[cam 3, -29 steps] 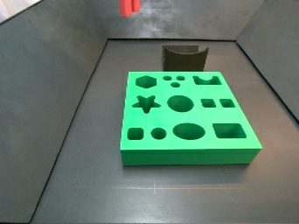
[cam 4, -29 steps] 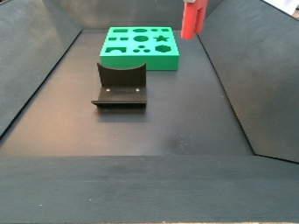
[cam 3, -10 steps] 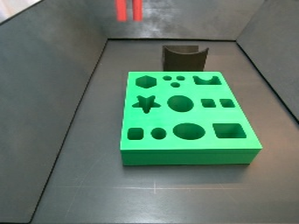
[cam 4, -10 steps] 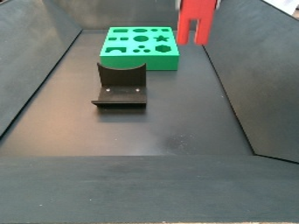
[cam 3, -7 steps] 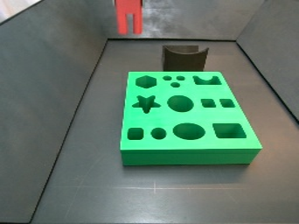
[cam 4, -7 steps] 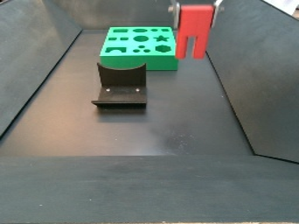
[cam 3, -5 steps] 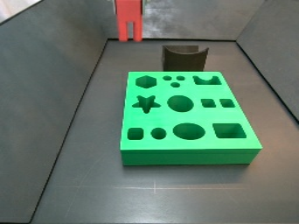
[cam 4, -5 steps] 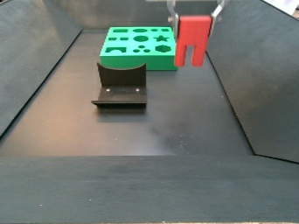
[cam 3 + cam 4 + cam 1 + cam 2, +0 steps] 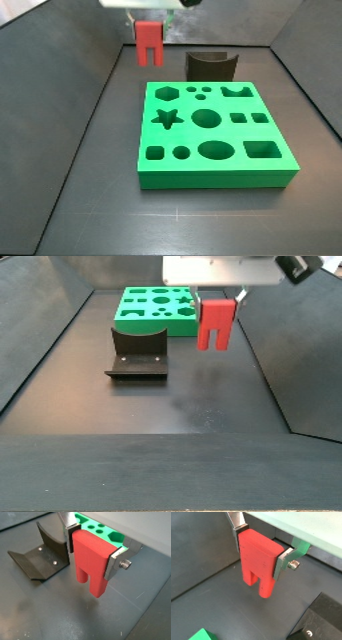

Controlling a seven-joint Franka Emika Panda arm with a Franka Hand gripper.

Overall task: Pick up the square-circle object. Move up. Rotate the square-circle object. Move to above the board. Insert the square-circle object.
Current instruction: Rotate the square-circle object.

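Gripper (image 9: 90,549) in a wrist view: flat silver finger plates (image 9: 118,560) clamped on the solid top of the small red plastic block with two short legs split by a slot (image 9: 90,562), legs pointing down toward the dark floor (image 9: 60,612), block clear of it. Dark L-shaped bracket fixture (image 9: 40,554) stands just beside the block. Corner of the large flat bright green board with shaped cut-out holes (image 9: 101,530) shows behind the gripper, three round holes visible

Gripper (image 9: 260,553) in a wrist view: same grip, one silver plate (image 9: 286,561) with a bolt on one side face of the red block (image 9: 258,559), the other plate on the opposite face. Slot between the legs visible, legs free in the air. Green board corner (image 9: 199,635) and part of the fixture (image 9: 318,624) at the frame edges

Side view: gripper (image 9: 150,8) at the frame top, only its pale lower body and thin fingers visible. Red block (image 9: 148,44) hangs upright under it, legs down, above the floor near the board's far left corner, not over the board. Green board (image 9: 214,135) lies flat mid-floor, star, hexagon, circles and squares all empty. Fixture (image 9: 211,66) stands just behind the board's far edge

Side view: gripper (image 9: 219,294) closed on the red block's (image 9: 215,324) top, block in the air, legs down, to the side of the green board (image 9: 162,308) near its corner, off its top face. Fixture (image 9: 139,352) sits on the floor just in front of the board, apart from the block
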